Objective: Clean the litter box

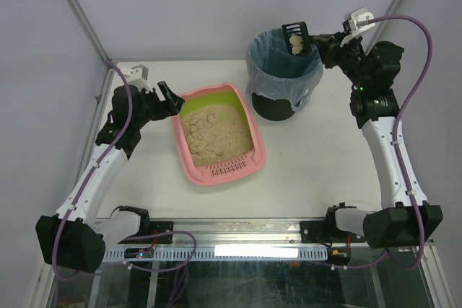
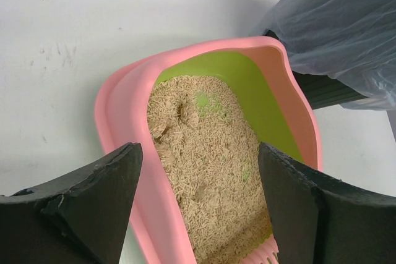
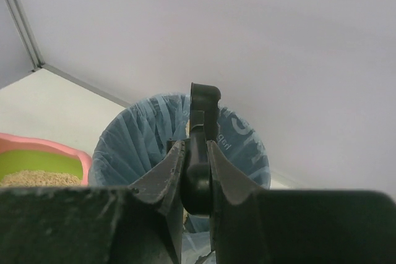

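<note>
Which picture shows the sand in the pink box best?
The left wrist view: the litter is close up, dents and bare green patches clear. The top view shows it whole but small. The right wrist view catches only a sliver at its left edge.

A matte white tabletop (image 1: 325, 178) stands enclosed by plain pale grey walls (image 1: 216, 5), thin silver metal posts (image 1: 79, 12) at its far corners, a slotted aluminium rail (image 1: 238, 252) along the near edge.
</note>
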Tool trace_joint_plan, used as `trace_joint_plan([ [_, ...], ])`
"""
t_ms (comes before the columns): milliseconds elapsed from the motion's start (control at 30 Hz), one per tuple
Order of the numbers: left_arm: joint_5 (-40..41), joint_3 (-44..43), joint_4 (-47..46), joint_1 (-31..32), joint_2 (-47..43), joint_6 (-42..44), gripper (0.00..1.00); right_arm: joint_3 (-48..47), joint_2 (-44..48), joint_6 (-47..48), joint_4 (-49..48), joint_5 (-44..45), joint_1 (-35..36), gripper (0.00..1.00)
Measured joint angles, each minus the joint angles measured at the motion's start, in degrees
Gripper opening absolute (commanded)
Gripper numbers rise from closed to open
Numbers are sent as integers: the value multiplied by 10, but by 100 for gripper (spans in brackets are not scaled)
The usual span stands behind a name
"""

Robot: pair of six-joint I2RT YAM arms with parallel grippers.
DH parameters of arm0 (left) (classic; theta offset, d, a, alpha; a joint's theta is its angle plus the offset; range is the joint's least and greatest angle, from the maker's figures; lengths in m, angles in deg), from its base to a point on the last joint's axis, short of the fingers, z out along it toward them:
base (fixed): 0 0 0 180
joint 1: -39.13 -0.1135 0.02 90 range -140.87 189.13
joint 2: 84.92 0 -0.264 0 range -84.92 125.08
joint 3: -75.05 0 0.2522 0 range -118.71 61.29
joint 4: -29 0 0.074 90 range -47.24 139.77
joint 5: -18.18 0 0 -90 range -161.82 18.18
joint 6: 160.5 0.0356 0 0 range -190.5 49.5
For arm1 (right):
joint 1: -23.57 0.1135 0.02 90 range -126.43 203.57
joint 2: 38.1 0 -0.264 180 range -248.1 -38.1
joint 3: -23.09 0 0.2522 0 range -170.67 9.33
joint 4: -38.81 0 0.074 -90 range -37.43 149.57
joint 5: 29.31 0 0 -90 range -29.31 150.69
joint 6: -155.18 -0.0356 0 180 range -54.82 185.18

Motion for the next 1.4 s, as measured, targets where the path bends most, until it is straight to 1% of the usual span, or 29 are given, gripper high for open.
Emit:
trace_joint_plan([
  [233,0,2,0,0,5,0,78,-23,-5,56,26,16,10,0],
  [533,0,3,0,0,5,0,78,-40,-24,62,35,49,16,0],
  [633,0,3,0,0,8,0,76,-52,-24,34,45,77,20,0],
  [700,0,3,1,0,13,0,71,-66,-24,0,57,103,25,0],
  [767,0,3,3,0,21,0,68,-72,-15,-48,61,125,30,0],
  [867,0,3,10,0,35,1,68,-72,9,-121,73,142,43,0],
  [967,3,3,26,0,42,3,64,-73,35,-186,83,154,85,0],
  [1067,14,3,35,1,42,6,61,-77,46,-224,98,173,167,0],
  [1167,17,3,35,1,45,8,60,-83,36,-242,123,193,235,0],
  [1267,17,3,37,2,54,10,59,-114,-8,-251,178,241,308,0],
  [1400,23,3,49,2,60,16,59,-181,-105,-239,263,329,387,0],
])
